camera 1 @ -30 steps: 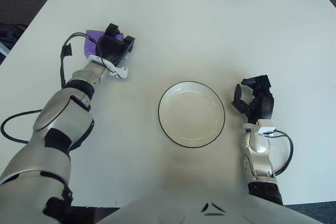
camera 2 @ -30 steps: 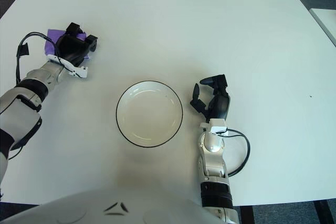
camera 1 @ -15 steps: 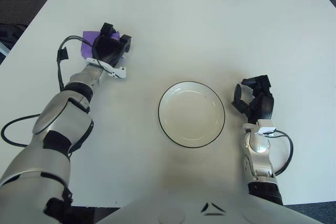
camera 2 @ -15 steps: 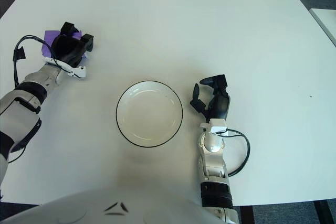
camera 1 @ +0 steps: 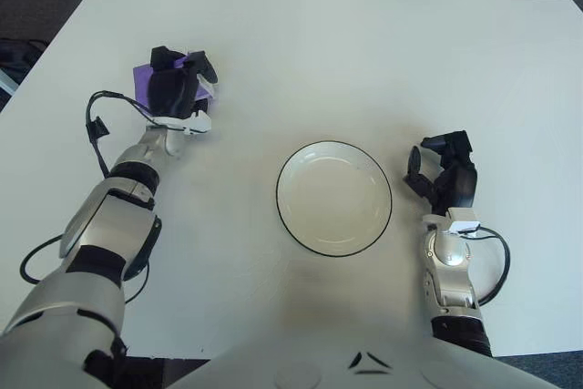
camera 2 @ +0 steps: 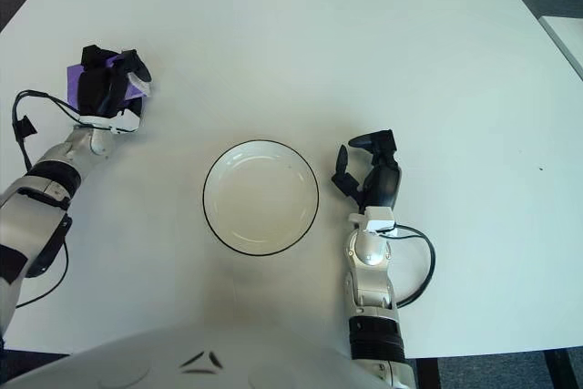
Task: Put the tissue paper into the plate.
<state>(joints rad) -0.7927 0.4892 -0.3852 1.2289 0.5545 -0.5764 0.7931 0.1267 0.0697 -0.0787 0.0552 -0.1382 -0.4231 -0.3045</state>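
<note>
While left hand [camera 1: 173, 90] curls round purple tissue pack [camera 1: 144, 79] at table's far-left, plate [camera 1: 334, 198] sits empty mid-table; carry + drop left. Right hand [camera 1: 444, 179] idle, fingers loose, beside plate's right.

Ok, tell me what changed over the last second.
The left hand shifted left and a little nearer to the robot, turning over the purple tissue paper, and its fingers have closed down over it; a firm grip isn't clear yet. The plate stayed put, and the right hand remains idle to the plate's right.
</note>
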